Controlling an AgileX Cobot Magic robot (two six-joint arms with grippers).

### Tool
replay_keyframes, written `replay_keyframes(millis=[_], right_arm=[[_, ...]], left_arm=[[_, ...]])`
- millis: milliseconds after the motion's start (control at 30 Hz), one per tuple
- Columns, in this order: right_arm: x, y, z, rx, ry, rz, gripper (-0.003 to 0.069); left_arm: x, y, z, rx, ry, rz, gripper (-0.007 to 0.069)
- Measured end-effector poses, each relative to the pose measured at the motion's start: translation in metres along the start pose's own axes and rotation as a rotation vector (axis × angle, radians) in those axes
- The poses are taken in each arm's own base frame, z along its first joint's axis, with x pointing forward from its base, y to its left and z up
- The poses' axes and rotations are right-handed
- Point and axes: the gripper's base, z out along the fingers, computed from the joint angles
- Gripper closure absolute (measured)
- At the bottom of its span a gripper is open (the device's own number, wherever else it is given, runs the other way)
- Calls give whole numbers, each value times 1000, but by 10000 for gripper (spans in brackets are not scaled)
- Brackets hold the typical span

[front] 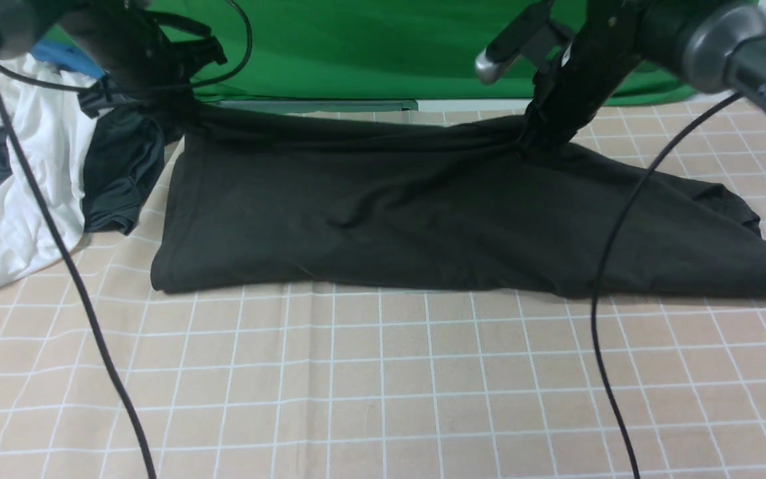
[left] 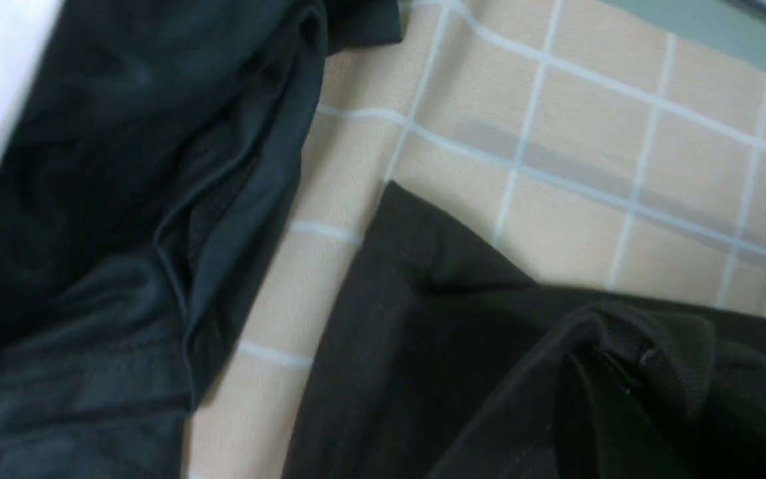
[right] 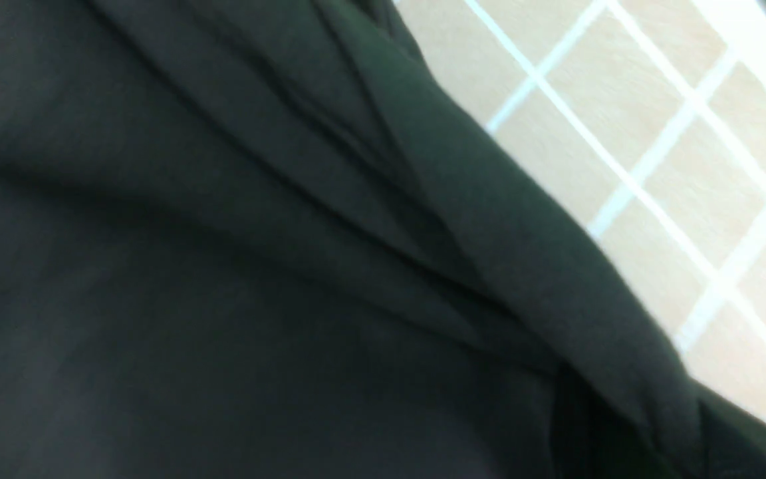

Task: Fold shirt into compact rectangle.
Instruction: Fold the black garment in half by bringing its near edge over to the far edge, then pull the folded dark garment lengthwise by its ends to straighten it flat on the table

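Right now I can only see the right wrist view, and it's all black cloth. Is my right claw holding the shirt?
Observer: Yes. In the front view the right claw pinches the far edge of the shirt, and the cloth tents up to it.
Operator: What's my other claw doing?
Observer: The left claw is shut on the shirt's far left corner.
Operator: Is anything else near the shirt?
Observer: A dark shiny cloth and a white cloth lie heaped beside the shirt's left end.
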Motion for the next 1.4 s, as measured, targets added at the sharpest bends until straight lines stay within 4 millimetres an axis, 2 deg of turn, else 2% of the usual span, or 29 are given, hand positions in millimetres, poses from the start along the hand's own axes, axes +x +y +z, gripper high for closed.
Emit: replay_keyframes(millis=[133, 200, 300, 400, 467, 533, 567, 633, 667, 733, 767, 800, 867, 967, 1000, 1033, 1133, 1267, 1400], right_arm=[[3, 3, 29, 13, -28, -1, 549], [3, 4, 38, 24, -52, -1, 516], [1, 3, 42, 40, -84, 0, 442], [-3, -2, 37, 71, -97, -14, 356], [-7, -6, 26, 92, -87, -2, 341], [-12, -13, 5, 113, -77, 41, 339], [-15, -17, -9, 124, -75, 56, 341], [-21, -23, -42, 138, -63, 83, 366], [-21, -24, -51, 136, -54, 99, 388], [-22, -26, -78, 135, -40, 138, 484], [-21, -26, -87, 124, -26, 150, 538], [-20, -25, -91, 116, -19, 160, 557], [-18, -22, -102, 77, 11, 179, 618], [-15, -18, -105, 30, 51, 182, 623], [-15, -18, -105, 28, 50, 182, 623], [-13, -16, -105, 10, 67, 187, 623], [-13, -14, -105, -16, 73, 194, 623], [-14, -12, -105, -40, 68, 204, 623], [-15, -8, -105, -82, 52, 222, 623]], left_arm=[[1, 5, 20, -25, 5, 8, 577], [0, 8, 25, -48, -15, 26, 533], [-5, 9, 26, -58, -62, 41, 448], [-9, 9, 21, -63, -95, 58, 345], [-9, 8, 12, -70, -98, 74, 302], [-10, 6, 0, -71, -99, 107, 288], [-10, 4, -7, -60, -98, 123, 292], [-9, -6, -23, 8, -91, 153, 345], [-8, -10, -27, 24, -90, 171, 370], [-2, -27, -33, 89, -74, 237, 480], [3, -36, -31, 105, -58, 271, 532], [6, -39, -28, 111, -46, 286, 555], [23, -62, -11, 127, 12, 351, 602], [44, -82, 19, 128, 86, 407, 610], [45, -83, 22, 128, 91, 410, 610], [55, -88, 39, 124, 126, 424, 610], [66, -93, 63, 118, 156, 442, 608], [68, -91, 82, 118, 134, 437, 606], [58, -90, 92, 116, 5, 440, 606]])
